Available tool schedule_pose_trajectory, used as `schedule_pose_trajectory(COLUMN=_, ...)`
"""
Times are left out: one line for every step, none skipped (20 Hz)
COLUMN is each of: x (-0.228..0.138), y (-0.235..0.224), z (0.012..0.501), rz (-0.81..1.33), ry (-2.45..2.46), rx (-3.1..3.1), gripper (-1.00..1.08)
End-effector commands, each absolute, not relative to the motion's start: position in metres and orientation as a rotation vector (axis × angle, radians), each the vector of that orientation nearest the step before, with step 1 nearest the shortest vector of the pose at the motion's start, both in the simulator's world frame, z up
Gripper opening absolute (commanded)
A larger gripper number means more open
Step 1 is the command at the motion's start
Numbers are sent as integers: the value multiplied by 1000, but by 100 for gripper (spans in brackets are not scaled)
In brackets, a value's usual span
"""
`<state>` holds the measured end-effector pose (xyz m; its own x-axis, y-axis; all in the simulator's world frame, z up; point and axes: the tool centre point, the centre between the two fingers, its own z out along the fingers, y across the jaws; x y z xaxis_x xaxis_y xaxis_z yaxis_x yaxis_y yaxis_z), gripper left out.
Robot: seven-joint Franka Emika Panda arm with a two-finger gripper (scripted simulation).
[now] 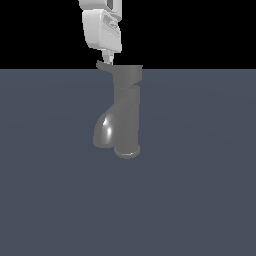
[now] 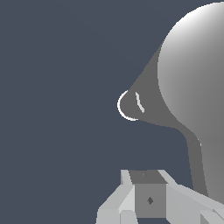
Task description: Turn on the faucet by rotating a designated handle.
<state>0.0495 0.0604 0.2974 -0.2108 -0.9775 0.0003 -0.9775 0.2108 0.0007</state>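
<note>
White claw (image 1: 106, 56) hangs directly above the faucet (image 1: 122, 112), fingertips at its thin handle (image 1: 104, 65); closure unclear. Slick rigid metal likely favors pushing the lever's tip.

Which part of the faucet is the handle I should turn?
Find the dark grey faucet standing on the floor, then its wider top cap. The handle is the thin lever jutting from that cap toward the exterior view's left, just below the white fingers, unlike the bulging spout lower down.
</note>
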Motion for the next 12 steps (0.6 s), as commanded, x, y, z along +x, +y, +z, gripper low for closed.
schedule_pose_trajectory(x=43, y=64, z=298, rz=0, ry=-2443, rx=1974, gripper=-100)
schedule_pose_trajectory(x=40, y=66, z=298, rz=0, ry=-2443, rx=1974, gripper=-100)
schedule_pose_trajectory(x=37, y=67, z=298, rz=0, ry=-2443, rx=1974, gripper=-100)
schedule_pose_trajectory(x=34, y=69, z=298, rz=0, ry=-2443, rx=1974, gripper=-100)
schedule_pose_trajectory(x=31, y=71, z=298, rz=0, ry=-2443, rx=1974, gripper=-100)
schedule_pose_trajectory(x=28, y=72, z=298, rz=0, ry=-2444, rx=1973, gripper=-100)
schedule_pose_trajectory(x=25, y=74, z=298, rz=0, ry=-2444, rx=1973, gripper=-100)
schedule_pose_trajectory(x=22, y=75, z=298, rz=0, ry=-2444, rx=1973, gripper=-100)
schedule_pose_trajectory(x=19, y=77, z=298, rz=0, ry=-2444, rx=1973, gripper=-100)
schedule_pose_trajectory(x=16, y=78, z=298, rz=0, ry=-2444, rx=1973, gripper=-100)
schedule_pose_trajectory(x=13, y=80, z=298, rz=0, ry=-2444, rx=1973, gripper=-100)
schedule_pose_trajectory(x=10, y=82, z=298, rz=0, ry=-2444, rx=1973, gripper=-100)
